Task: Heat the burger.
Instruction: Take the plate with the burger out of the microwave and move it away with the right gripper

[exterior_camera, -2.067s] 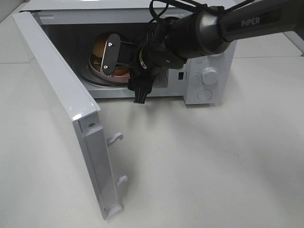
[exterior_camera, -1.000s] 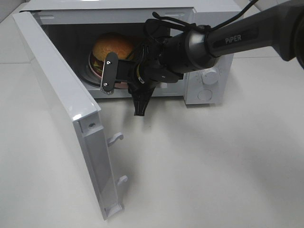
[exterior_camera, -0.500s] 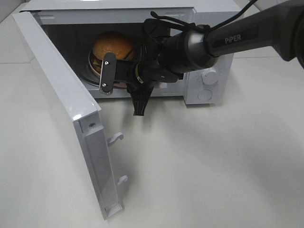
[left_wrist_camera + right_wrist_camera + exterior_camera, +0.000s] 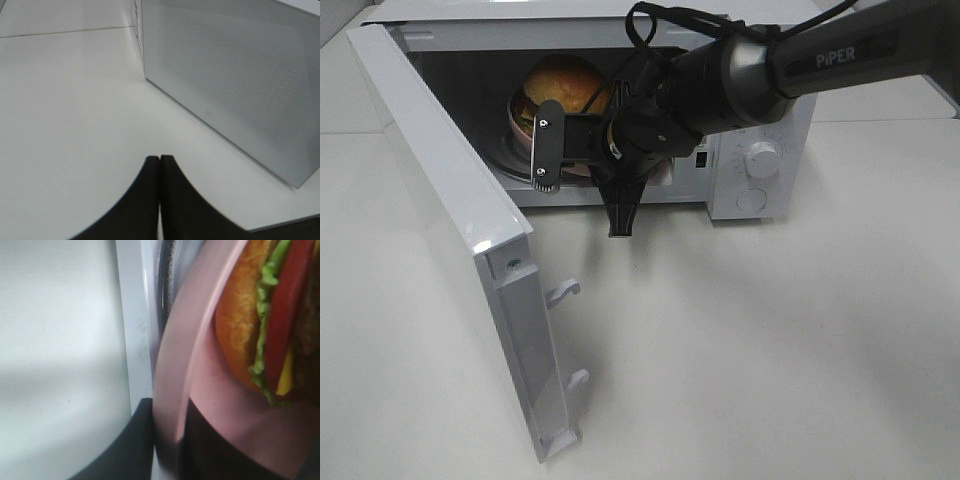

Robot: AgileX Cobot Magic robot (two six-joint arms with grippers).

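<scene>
inside: one burger (image 4: 560,84), one pink plate (image 4: 172,390), one microwave (image 4: 760,195)

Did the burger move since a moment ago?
Yes. The burger, on its pink plate, has shifted a little higher against the microwave opening, with the right end effector closed on the plate's rim.

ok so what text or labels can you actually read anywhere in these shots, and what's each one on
"PiPER": white letters on the dark forearm of the right arm, seen from the high camera.
Markings ring the upper dial on the microwave control panel, too small to read.
A small dark patch left of the dials is also illegible.
Neither wrist view shows any text.
</scene>
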